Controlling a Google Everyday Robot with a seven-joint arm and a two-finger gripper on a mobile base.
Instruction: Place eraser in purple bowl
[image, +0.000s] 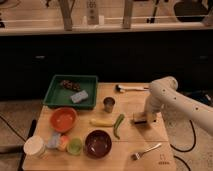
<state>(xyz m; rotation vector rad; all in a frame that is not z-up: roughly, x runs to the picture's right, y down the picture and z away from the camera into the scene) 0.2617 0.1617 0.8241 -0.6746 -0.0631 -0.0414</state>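
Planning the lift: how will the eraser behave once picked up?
The eraser, under the gripper at the table's right side, looks like a small flat block: probably stiff and light. Its flat sides suggest no rolling and a steady grip.

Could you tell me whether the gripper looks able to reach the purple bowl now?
Probably yes: the gripper, shut on the eraser right of centre, has only a low green vegetable lying between it and the purple bowl.

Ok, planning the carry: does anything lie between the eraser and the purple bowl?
Yes. The green pepper lies on the straight line from the eraser, under the gripper at the table's right, to the purple bowl.
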